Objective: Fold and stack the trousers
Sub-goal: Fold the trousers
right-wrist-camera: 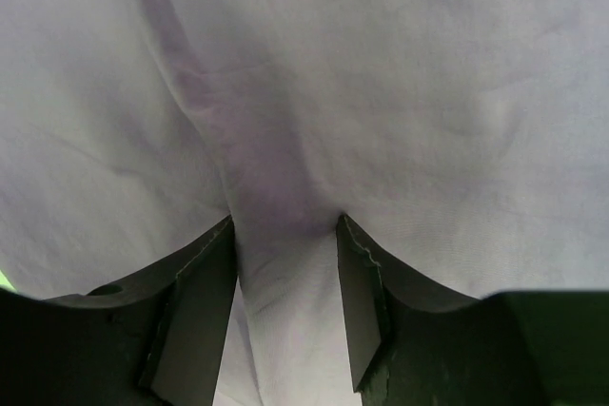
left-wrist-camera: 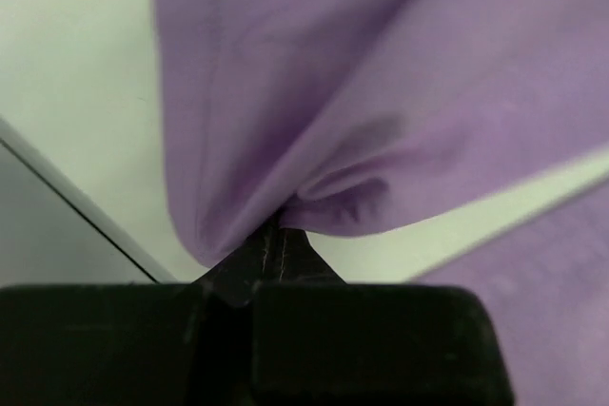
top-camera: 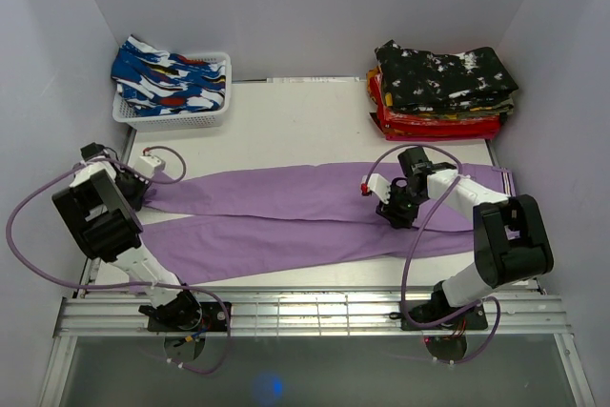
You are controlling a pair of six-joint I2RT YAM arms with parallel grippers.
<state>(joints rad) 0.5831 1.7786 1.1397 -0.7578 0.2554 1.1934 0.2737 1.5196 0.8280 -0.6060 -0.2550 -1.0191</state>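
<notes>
The long purple cloth trousers (top-camera: 286,212) are spread flat across the white table (top-camera: 286,121), with the waistband toward 3 o'clock and both legs stretched toward 9 o'clock. At the 9 o'clock end, the far leg is pinched by the left gripper (left-wrist-camera: 271,240), whose fingers are clamped together on a small tuck of cloth. Near the crotch, the right gripper (right-wrist-camera: 285,235) is pressed down with its fingers apart; a ridge of fabric stands between them but is not squeezed. The risk is judged to lie there: if the left end is carried toward 3 o'clock before that ridge is clamped, the cloth may be dragged and bunched rather than folded. The thin pinch at the leg end may also be pulled free. A stack of folded patterned trousers (top-camera: 440,92) is seen at 1 o'clock and a white plastic basket (top-camera: 172,116) at 11 o'clock.
</notes>
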